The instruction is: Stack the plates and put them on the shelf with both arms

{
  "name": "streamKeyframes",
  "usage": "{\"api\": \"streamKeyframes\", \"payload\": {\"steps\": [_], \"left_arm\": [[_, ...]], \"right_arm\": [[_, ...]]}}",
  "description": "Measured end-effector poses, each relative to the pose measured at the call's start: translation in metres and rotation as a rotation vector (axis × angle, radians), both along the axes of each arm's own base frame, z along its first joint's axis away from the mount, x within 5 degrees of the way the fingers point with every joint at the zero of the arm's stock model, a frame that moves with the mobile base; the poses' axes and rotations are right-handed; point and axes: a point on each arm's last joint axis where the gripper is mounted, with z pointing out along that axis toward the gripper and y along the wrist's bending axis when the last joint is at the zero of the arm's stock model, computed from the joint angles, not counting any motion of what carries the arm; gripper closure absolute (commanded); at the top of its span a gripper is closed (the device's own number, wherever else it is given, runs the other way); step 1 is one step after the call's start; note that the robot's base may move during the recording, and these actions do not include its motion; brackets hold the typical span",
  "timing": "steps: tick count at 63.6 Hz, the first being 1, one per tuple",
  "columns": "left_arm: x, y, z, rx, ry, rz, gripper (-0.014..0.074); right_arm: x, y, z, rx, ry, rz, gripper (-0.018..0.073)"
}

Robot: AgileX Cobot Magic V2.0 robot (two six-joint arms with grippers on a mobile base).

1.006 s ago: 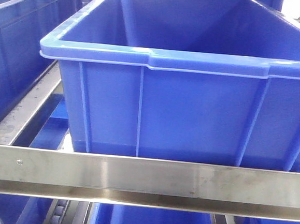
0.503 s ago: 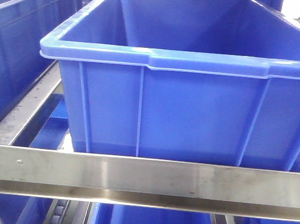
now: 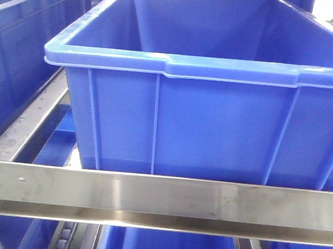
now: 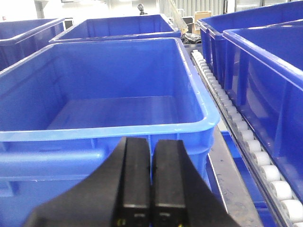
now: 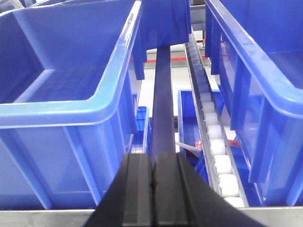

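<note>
No plates show in any view. The shelf's brushed steel front rail (image 3: pixel 160 198) runs across the bottom of the front view, and a steel side rail (image 3: pixel 29 124) leads back on the left. My left gripper (image 4: pixel 151 143) is shut with nothing between its black fingers; it points at the near wall of a blue crate. My right gripper (image 5: pixel 152 158) is also shut and empty. It hangs over the shelf's front rail (image 5: pixel 42 217), in line with a dark bar between two crates.
A big blue crate (image 3: pixel 202 104) fills the shelf tier ahead, with another crate (image 3: pixel 17 43) to its left. White roller tracks (image 4: pixel 246 137) (image 5: pixel 213 137) run beside the crates. More blue crates (image 4: pixel 265 71) stand on the right and on the lower tier (image 3: pixel 168 248).
</note>
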Motion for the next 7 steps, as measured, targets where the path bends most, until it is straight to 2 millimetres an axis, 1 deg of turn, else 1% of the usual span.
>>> {"api": "streamKeyframes", "payload": {"steps": [7], "left_arm": [[0.0000, 0.0000, 0.0000, 0.000, 0.000, 0.000, 0.0516]], "right_arm": [[0.0000, 0.0000, 0.0000, 0.000, 0.000, 0.000, 0.0504]]}}
